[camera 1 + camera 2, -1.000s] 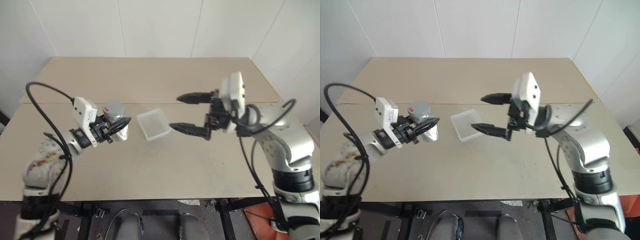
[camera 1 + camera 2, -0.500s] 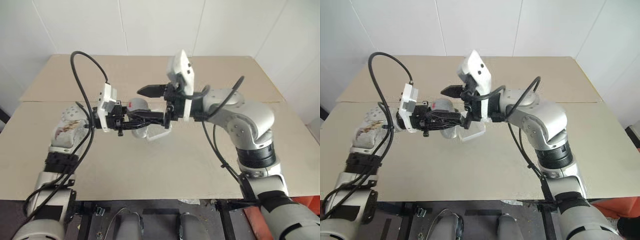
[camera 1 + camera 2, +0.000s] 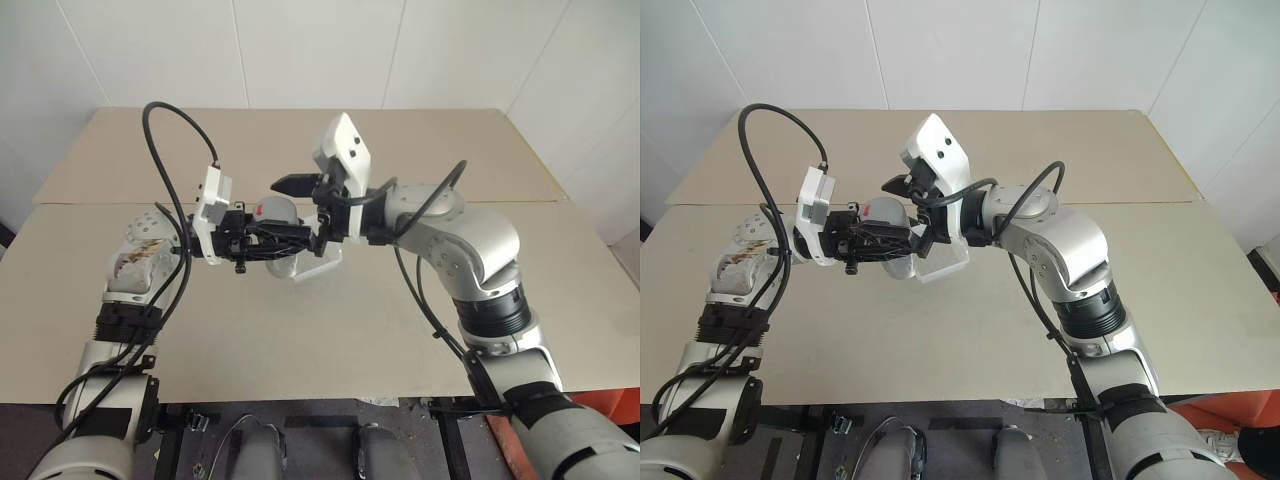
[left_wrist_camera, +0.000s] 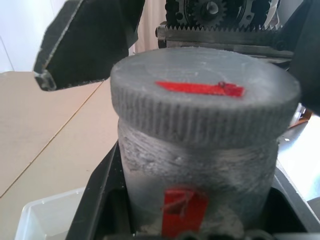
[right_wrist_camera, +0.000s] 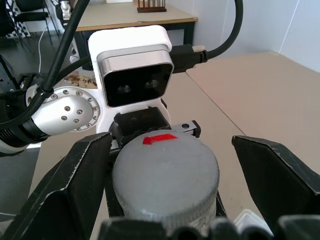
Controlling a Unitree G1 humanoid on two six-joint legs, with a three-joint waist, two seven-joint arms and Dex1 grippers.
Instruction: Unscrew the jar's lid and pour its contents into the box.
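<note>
Two grippers meeting above the table's (image 3: 120,340) middle — left gripper (image 3: 285,238) clenched round the jar (image 3: 278,212), box (image 3: 322,264) below. Right wrist view: right gripper (image 5: 170,190) spread wide around the lid (image 5: 165,172), not gripping. Risk — off-centre closing, lid slipping.

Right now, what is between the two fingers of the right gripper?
The lid, still on the jar. In the right wrist view the right gripper stands open, one finger on each side of the lid, with a gap on both sides. The left gripper holds the jar.
</note>
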